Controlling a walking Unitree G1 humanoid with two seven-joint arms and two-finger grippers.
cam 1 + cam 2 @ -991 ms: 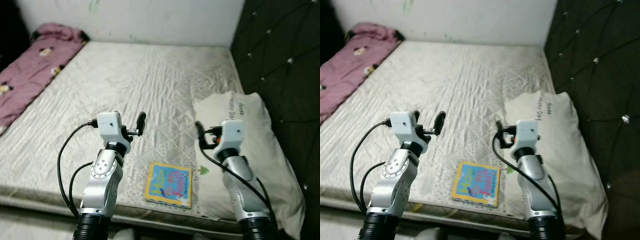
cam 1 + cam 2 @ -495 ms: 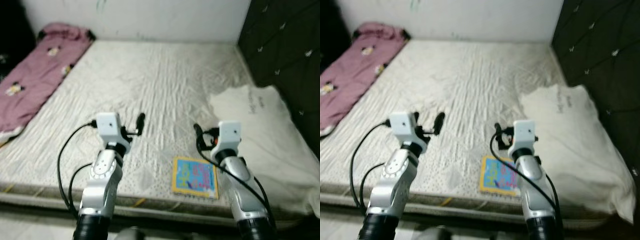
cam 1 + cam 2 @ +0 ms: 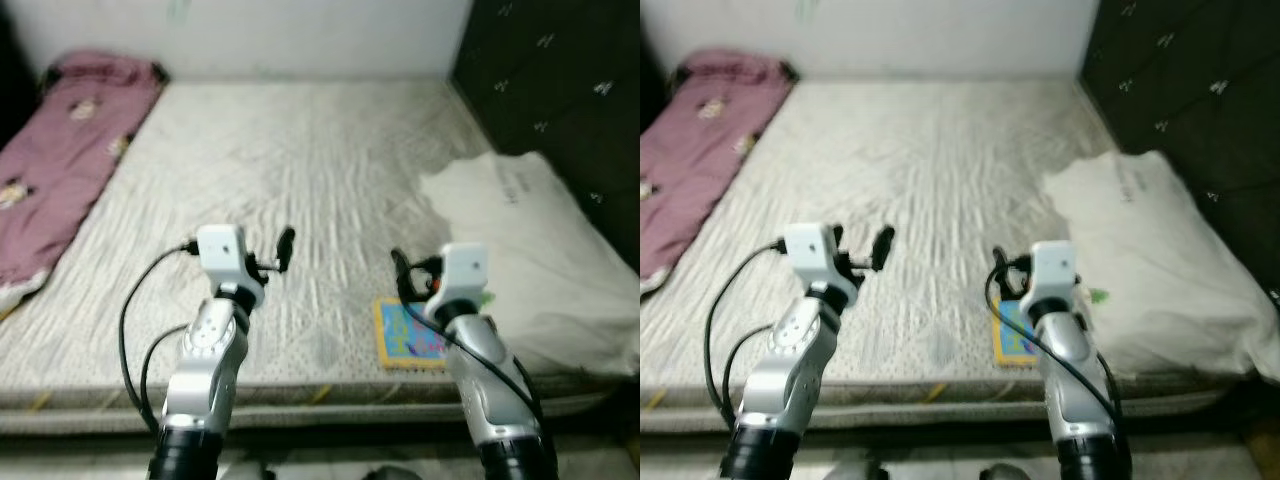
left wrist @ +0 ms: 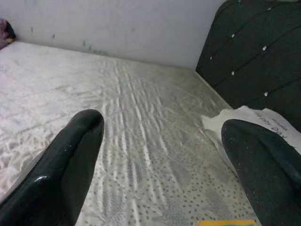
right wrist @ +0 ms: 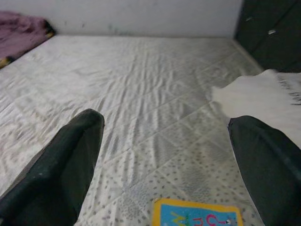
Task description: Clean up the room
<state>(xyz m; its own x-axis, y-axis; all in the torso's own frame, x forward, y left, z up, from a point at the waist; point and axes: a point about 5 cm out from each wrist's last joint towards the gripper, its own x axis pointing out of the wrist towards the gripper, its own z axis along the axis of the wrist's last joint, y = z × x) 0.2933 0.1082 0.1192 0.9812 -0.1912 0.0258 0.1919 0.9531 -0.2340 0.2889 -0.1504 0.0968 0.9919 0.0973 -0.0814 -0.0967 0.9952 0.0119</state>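
Observation:
A colourful children's book [image 3: 406, 336] with a yellow border lies flat near the front edge of the bare quilted mattress [image 3: 300, 170]. My right arm partly covers it. My right gripper [image 5: 164, 120] hovers open above the mattress, with the book [image 5: 197, 214] just below and in front of its fingers. My left gripper [image 4: 160, 123] is also open and holds nothing. It is raised over the mattress to the left of the book. A white pillow [image 3: 530, 250] lies to the right of the book.
A purple patterned blanket [image 3: 60, 150] is bunched along the mattress's left side. A dark tufted headboard [image 3: 560, 80] runs along the right, with a white wall [image 3: 300, 35] at the far end. The mattress's front edge [image 3: 300, 395] is close below my arms.
The whole view has shifted, so the camera has moved. The book and pillow now sit further right and higher in the picture. Both arms keep the same raised, open pose.

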